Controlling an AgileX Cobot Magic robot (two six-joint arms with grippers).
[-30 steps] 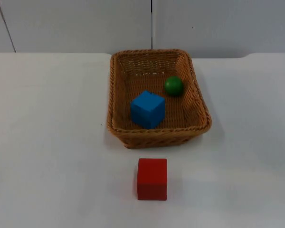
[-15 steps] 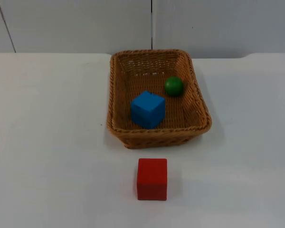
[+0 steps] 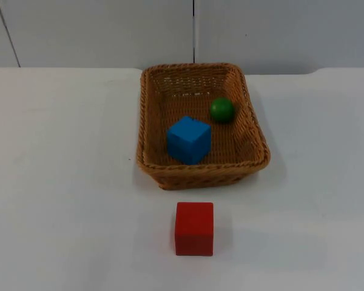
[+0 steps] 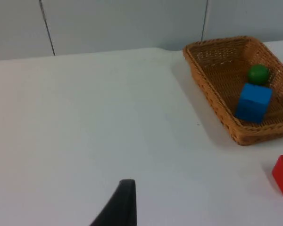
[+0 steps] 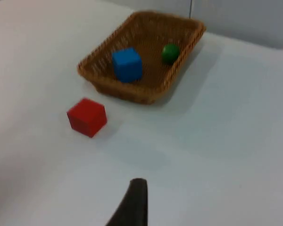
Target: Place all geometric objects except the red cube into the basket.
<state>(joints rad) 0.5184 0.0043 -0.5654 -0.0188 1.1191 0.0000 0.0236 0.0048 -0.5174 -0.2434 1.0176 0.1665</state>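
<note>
On the white desk (image 3: pixel 60 182), we see the blue cube (image 3: pixel 188 139) and small green ball (image 3: pixel 221 109) lying inside the woven brown wicker basket (image 3: pixel 200 171), the red cube (image 3: pixel 194 228) just outside its near rim. Both pieces look light, rigid and smooth; we would grip the cube by opposite flat faces. Each wrist view cuts its waiting gripper to one fingertip, so we cannot tell either gripper's state.
</note>
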